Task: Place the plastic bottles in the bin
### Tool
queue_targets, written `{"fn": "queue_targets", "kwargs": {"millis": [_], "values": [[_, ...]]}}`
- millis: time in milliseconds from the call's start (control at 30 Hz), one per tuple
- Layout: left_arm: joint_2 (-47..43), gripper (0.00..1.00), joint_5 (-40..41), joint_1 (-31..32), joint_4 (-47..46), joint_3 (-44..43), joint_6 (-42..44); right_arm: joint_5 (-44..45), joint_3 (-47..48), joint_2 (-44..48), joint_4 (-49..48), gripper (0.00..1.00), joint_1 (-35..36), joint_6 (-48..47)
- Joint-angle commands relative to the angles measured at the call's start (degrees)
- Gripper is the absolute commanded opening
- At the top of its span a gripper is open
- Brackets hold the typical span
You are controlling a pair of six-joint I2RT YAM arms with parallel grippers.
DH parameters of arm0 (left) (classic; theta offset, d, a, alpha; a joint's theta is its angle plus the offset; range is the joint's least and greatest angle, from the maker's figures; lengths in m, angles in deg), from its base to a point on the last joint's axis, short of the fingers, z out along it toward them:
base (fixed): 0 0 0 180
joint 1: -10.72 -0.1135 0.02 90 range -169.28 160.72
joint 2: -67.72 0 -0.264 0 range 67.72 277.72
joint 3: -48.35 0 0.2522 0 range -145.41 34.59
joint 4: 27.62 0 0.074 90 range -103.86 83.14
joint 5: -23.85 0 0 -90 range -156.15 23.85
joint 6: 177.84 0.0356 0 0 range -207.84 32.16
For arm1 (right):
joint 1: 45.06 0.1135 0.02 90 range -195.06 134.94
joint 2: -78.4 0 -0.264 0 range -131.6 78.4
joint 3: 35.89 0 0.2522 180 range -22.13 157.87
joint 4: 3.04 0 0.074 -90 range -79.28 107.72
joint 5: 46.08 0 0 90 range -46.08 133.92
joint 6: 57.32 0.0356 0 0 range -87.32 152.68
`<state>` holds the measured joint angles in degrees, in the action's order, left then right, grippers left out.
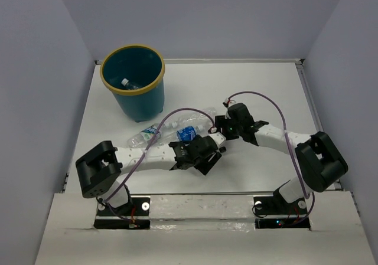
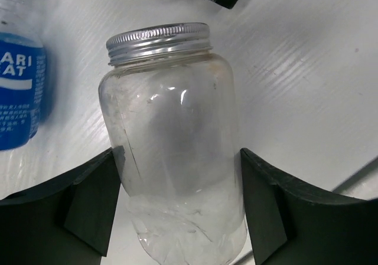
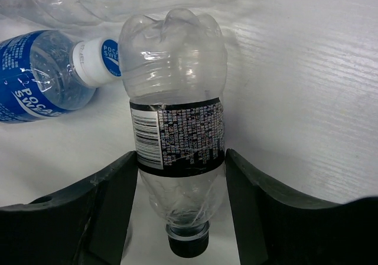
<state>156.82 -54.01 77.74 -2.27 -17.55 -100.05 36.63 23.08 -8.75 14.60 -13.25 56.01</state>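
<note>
Plastic bottles (image 1: 144,136) lay mid-table, just near-right of the bin (image 1: 142,105), which sat by the far left edge with one bottle (image 1: 127,84) inside. Left gripper (image 2: 180,153) pinched a clear jar (image 2: 168,100), right gripper (image 3: 180,156) pinched a black-labelled bottle (image 3: 174,70). Loads of bare table (image 1: 277,94) on the right.

The jar (image 2: 171,159) is clear, glossy plastic, scuffed and crumpled at its base; its lid (image 2: 159,41) is dull silver metal. The left claw (image 2: 180,188) looks matt black plastic. The black-labelled bottle (image 3: 174,64) is thin, crinkled clear plastic. The table (image 2: 307,88) is matt white, finely ridged.
</note>
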Motion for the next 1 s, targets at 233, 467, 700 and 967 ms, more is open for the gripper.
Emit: {"fn": "queue_targets", "kwargs": {"millis": [233,467,700,967], "values": [[-30.5,0.47,9.0,1.3,5.7,-4.3,-7.6,-2.9,-6.0,8.0,-3.0,0.39,-0.3,1.1],[-35.3,0.49,17.3,-8.7,-3.0,-12.9,-3.9,-6.3,-9.8,22.8,-2.0,0.34,0.5,3.1],[-25.0,0.49,8.8,-35.5,-6.5,-22.6,-1.8,-6.1,-5.5,32.1,3.3,0.34,2.9,3.7],[-16.2,0.51,10.4,-47.6,-9.2,-30.3,-0.8,-5.9,2.0,31.5,3.2,0.31,6.0,3.4]]}}
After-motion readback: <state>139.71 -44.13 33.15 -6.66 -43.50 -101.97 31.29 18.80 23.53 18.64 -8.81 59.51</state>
